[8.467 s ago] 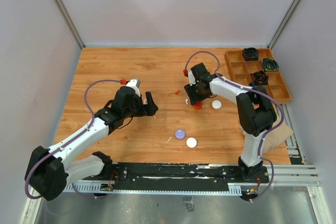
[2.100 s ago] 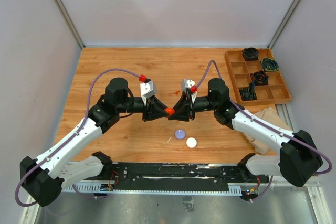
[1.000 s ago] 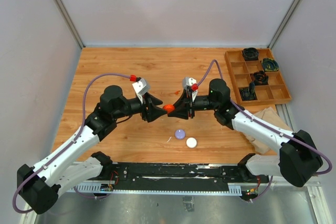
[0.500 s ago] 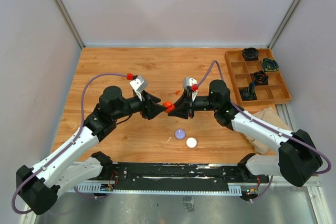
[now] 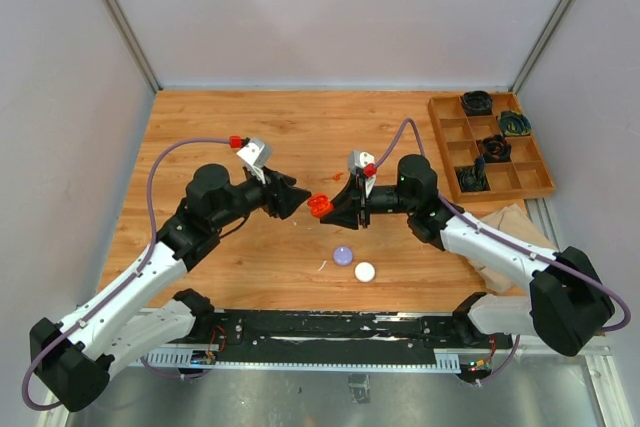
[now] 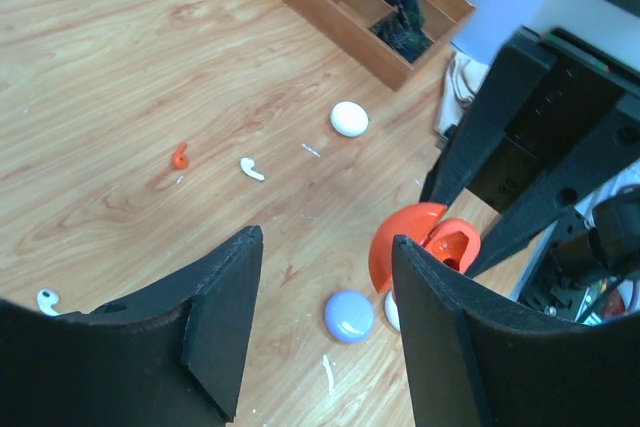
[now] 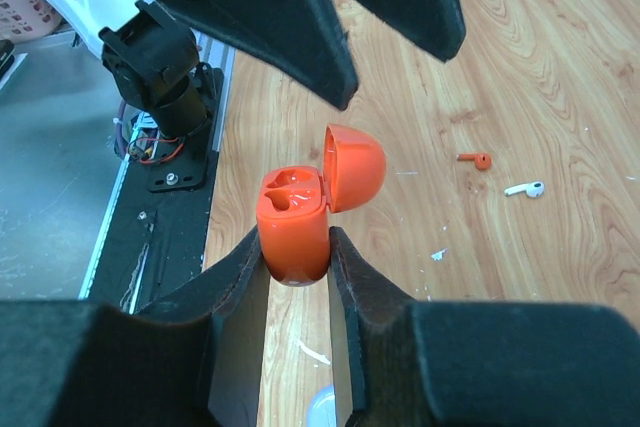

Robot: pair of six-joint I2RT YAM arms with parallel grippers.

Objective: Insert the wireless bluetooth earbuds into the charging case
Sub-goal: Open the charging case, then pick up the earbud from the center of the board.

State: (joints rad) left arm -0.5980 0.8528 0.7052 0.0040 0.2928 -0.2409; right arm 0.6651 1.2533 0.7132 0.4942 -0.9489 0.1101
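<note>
My right gripper (image 7: 295, 237) is shut on the orange-red charging case (image 7: 293, 219), held above the table with its lid (image 7: 356, 167) swung open and both sockets empty. In the top view the case (image 5: 320, 205) hangs between the two arms. My left gripper (image 6: 327, 239) is open and holds nothing, a short way to the left of the case (image 6: 424, 245). An orange-red earbud (image 6: 180, 155) and a white earbud (image 6: 250, 168) lie on the wood behind it. Another orange-red earbud (image 7: 476, 160) and another white earbud (image 7: 524, 189) show in the right wrist view.
A lilac puck (image 5: 343, 255) and a white puck (image 5: 364, 271) lie on the table in front of the grippers. Another white puck (image 6: 349, 118) lies farther back. A wooden compartment tray (image 5: 448, 134) with dark items stands at the back right. Crumpled paper (image 5: 515, 247) lies under the right arm.
My left gripper has drawn back to the left, away from the case. The case lid, closed a second ago, now stands open. The right gripper has kept its hold.
</note>
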